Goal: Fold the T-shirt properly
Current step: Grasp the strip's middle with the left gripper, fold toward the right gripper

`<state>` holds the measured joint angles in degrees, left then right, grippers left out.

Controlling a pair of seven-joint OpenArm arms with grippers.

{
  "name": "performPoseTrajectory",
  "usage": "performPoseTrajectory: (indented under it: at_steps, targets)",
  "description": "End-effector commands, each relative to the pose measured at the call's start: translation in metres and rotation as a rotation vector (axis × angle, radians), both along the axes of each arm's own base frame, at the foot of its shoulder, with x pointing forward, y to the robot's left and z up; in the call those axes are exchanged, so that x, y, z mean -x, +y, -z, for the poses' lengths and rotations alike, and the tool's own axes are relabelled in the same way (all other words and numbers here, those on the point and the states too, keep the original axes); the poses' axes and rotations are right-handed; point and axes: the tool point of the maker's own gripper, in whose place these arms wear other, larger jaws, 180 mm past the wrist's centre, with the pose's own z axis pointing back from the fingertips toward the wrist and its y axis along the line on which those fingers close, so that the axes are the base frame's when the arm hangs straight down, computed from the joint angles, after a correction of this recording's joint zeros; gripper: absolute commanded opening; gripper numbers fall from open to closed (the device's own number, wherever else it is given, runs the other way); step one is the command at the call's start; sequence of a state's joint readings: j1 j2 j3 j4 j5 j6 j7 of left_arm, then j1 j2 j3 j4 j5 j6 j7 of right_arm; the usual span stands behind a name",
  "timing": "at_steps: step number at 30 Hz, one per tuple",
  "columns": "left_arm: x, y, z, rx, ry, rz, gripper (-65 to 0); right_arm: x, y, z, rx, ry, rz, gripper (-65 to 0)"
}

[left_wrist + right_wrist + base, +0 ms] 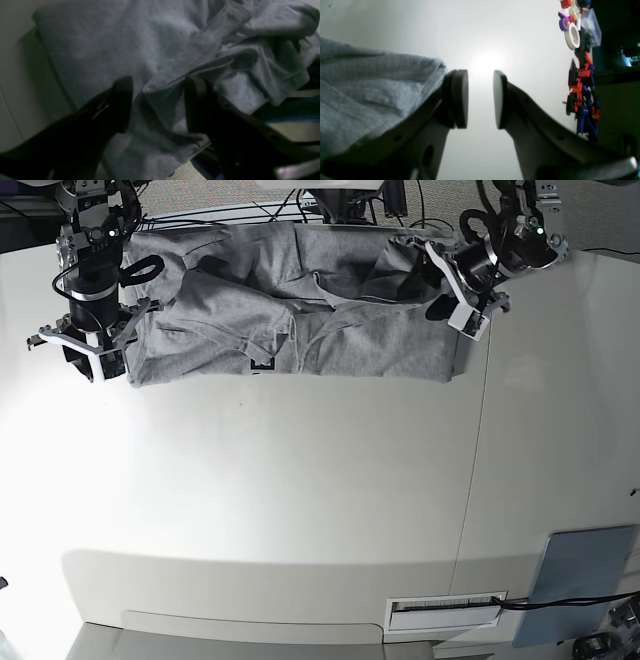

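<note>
The heather-grey T-shirt point(300, 300) lies rumpled along the far edge of the white table, with a bit of black lettering point(262, 365) at its near hem. My left gripper point(452, 292) is at the shirt's right end. In the left wrist view it point(160, 105) is open, with a folded hem of the shirt point(175, 75) lying between the spread fingers. My right gripper point(85, 352) is at the shirt's left corner. In the right wrist view it point(480, 98) is open and empty over bare table, with the shirt point(370, 87) just beside its left finger.
Tape rolls point(571, 35) and a red and blue toy point(582, 100) lie at the table's edge, to the right in the right wrist view. A blue-grey panel point(582, 580) and a slot point(445, 608) are at the near right. A seam point(475, 460) runs down the table point(250, 480).
</note>
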<state>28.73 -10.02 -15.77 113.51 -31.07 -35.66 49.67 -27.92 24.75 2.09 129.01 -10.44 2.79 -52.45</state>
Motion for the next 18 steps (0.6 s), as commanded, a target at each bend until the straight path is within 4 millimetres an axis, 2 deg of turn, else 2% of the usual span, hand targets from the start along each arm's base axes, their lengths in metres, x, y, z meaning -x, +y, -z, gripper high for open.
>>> performPoseTrajectory:
  at_steps: [1, 6, 11, 13, 15, 18]
  targets:
    - [-0.004, -0.002, -0.009, 0.021, -0.036, 0.002, -32.2, -0.004, -0.002, -0.012, 0.022, -0.04, -0.009, -47.6]
    - [0.0, -0.004, -0.007, 0.022, -0.025, 0.009, -42.7, -0.004, -0.002, -0.012, 0.022, -0.037, -0.006, -47.5]
    - [0.016, -0.026, -0.004, 0.052, -0.002, 0.087, -47.4, -0.004, -0.002, -0.012, 0.022, -0.036, -0.006, -47.6]
    - [0.017, -0.032, -0.003, 0.061, 0.002, 0.094, -56.2, -0.004, -0.002, -0.011, 0.023, -0.034, -0.005, -47.6]
    - [0.013, -0.037, -0.012, 0.113, -0.024, 0.084, -65.0, -0.004, -0.002, -0.011, 0.023, -0.034, -0.004, -47.5]
    - [0.011, -0.05, -0.035, 0.266, -0.067, 0.092, -65.0, -0.003, -0.003, -0.011, 0.024, -0.033, -0.004, -47.5]
